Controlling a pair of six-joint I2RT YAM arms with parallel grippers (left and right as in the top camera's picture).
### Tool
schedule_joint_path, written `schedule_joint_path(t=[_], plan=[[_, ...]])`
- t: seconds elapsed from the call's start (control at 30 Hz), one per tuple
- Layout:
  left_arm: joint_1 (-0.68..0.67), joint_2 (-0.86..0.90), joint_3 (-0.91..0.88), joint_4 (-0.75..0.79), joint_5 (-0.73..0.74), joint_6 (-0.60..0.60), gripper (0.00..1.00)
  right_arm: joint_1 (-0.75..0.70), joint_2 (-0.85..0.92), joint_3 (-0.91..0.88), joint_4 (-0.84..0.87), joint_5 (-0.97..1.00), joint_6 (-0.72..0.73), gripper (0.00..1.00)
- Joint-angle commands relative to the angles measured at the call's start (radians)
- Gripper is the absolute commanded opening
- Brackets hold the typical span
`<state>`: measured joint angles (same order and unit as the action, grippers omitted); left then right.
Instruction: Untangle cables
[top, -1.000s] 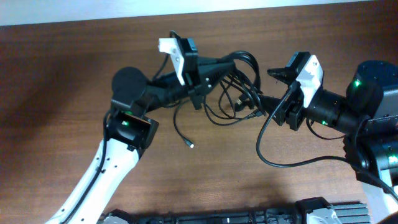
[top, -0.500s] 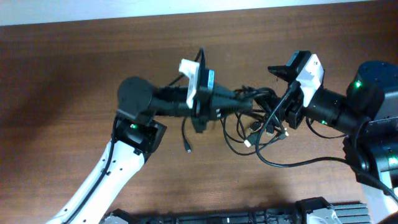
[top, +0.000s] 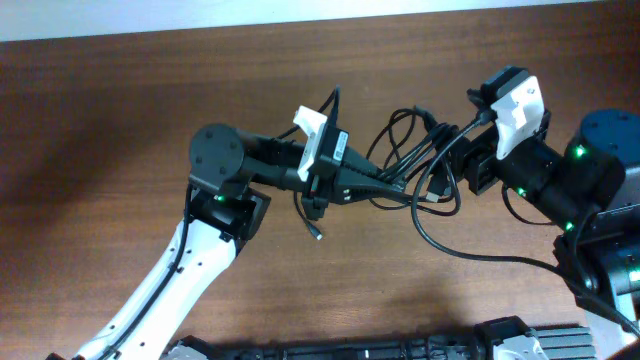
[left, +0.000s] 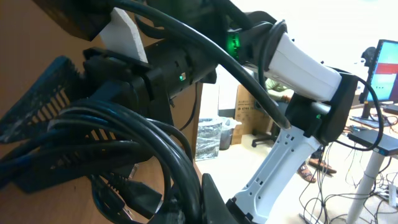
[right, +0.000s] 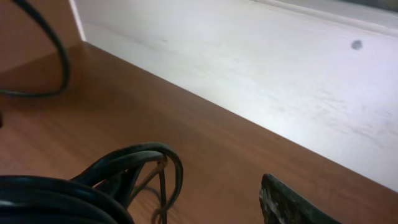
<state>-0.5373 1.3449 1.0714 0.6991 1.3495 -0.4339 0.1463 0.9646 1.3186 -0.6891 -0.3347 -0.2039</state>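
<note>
The cables (top: 412, 160) are a knot of thin black cords hanging between my two grippers above the brown table (top: 120, 120). My left gripper (top: 378, 186) is shut on several strands; in the left wrist view the thick black cords (left: 155, 155) run through the jaws (left: 199, 208). One plug end (top: 318, 235) dangles below the left wrist. My right gripper (top: 462, 165) is at the bundle's right side. In the right wrist view only one finger (right: 292, 205) shows, well apart from the cable loops (right: 106, 180) at the lower left, with bare table between.
A long black cord loop (top: 450, 245) hangs in the air from the right arm's wrist toward its base. The table's far edge meets a white wall (right: 249, 56). A black rack (top: 400, 350) runs along the near edge.
My right arm has pulled back to the right and up. My left gripper has moved toward the table's near edge, and the cords now stretch between the two grippers.
</note>
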Motion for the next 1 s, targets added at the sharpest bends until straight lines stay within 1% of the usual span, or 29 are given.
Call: schedule_joint_path(t=[0.0,0.03,0.1,0.23,0.3,0.37,0.43,0.5,0.6,0.7,0.87,0.97], plan=[[-0.012,-0.049,0.01,0.023,0.224,0.0,0.0,-0.042,0.026,0.008,0.019,0.447,0.068,0.64],[-0.012,-0.049,0.01,0.024,0.224,0.0,0.0,-0.042,0.026,0.008,0.019,0.49,0.067,0.65],[-0.01,-0.049,0.01,0.028,0.224,0.0,0.0,-0.042,0.026,0.008,0.015,0.543,0.067,0.7],[0.028,-0.051,0.01,0.079,0.224,-0.001,0.0,-0.042,0.026,0.008,0.004,0.576,0.057,0.71],[0.06,-0.059,0.011,0.119,0.205,-0.076,0.0,-0.042,0.026,0.008,-0.01,0.576,0.02,0.72],[0.103,-0.081,0.011,0.226,0.192,-0.243,0.0,-0.042,0.026,0.008,-0.026,0.589,-0.021,0.72],[0.136,-0.108,0.011,0.32,0.193,-0.348,0.0,-0.042,0.027,0.008,-0.028,0.617,-0.024,0.73],[0.166,-0.137,0.011,0.375,0.216,-0.37,0.0,-0.042,0.026,0.008,-0.028,0.642,-0.024,0.73],[0.211,-0.172,0.011,0.354,0.223,-0.37,0.0,-0.043,0.026,0.008,-0.029,0.665,-0.024,0.73],[0.248,-0.168,0.01,0.345,0.223,-0.37,0.0,-0.043,0.026,0.008,-0.03,0.665,-0.023,0.73],[0.258,-0.131,0.009,0.183,0.223,-0.369,0.0,-0.043,0.026,0.008,-0.041,0.665,0.057,0.73],[0.249,-0.097,0.009,0.095,0.223,-0.359,0.0,-0.043,0.026,0.008,-0.056,0.66,0.068,0.73]])
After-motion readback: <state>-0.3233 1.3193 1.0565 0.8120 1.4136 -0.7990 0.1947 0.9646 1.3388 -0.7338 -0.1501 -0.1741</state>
